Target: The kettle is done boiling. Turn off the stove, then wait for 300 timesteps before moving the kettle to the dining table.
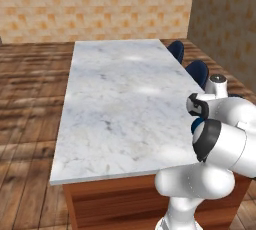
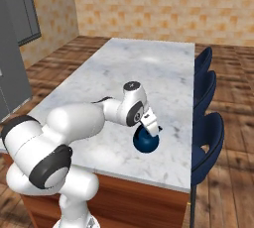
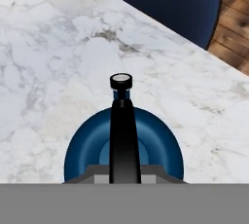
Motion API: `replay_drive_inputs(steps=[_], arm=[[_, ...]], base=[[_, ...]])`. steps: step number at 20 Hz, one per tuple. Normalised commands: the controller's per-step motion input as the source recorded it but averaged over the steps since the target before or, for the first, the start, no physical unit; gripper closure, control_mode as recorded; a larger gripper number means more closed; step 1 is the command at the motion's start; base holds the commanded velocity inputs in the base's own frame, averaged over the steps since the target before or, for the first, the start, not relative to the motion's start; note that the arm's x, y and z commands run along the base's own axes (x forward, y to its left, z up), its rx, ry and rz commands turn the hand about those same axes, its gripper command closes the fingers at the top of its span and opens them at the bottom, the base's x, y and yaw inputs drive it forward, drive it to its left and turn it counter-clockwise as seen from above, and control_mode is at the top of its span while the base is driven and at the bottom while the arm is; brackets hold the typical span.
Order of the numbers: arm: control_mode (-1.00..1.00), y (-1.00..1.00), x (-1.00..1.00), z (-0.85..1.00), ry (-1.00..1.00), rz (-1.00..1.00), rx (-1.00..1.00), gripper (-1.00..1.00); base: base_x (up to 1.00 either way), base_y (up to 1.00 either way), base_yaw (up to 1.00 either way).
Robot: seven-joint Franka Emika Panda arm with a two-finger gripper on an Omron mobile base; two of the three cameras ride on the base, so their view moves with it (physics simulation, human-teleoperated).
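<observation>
The kettle (image 2: 146,142) sits low over the marble desk (image 2: 149,68), toward the desk's right long edge as seen from the right base camera, at about five o'clock from the middle of the slab. I cannot tell whether its bottom rests on the marble or hangs just clear of it. It is a small, squat, dark-blue pot with a thin black arched handle (image 3: 123,135). Its top is closed over, so nothing of any contents shows.

The end effector (image 2: 151,125) comes down on the kettle from above, its jaws drawn narrow and clamped on that handle. In the hand view the kettle (image 3: 124,145) lies straight below, the handle running up the middle of it toward twelve o'clock, with the small light-capped spout (image 3: 120,83) at the far end.

Three dark-blue stools stand along the desk's right edge, at three o'clock from the kettle; the nearest stool (image 2: 208,142) is just beside it, past the rim. From the left base camera the white arm hides most of the kettle, and only a sliver of blue (image 1: 196,124) peeks out at the desk's (image 1: 120,104) near right corner. Wooden floor (image 1: 27,99) runs all around the desk.
</observation>
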Motion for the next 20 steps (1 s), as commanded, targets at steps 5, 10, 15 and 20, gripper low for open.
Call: replay_drive_inputs(steps=[5, 10, 15, 20], arm=[[-1.0, 0.08, 0.03, -0.04, 0.0, 0.0, 0.0, 1.0], [-1.0, 0.08, 0.01, -0.08, 0.0, 0.0, 0.0, -1.0], [-1.0, 0.0, 0.0, -0.03, 0.01, 0.0, 0.0, -1.0], [-1.0, 0.0, 0.0, -0.03, 0.0, 0.0, 0.0, -1.0]], base=[[0.0, 0.0, 0.0], [0.0, 0.0, 0.0], [0.0, 0.0, 0.0], [0.0, 0.0, 0.0]])
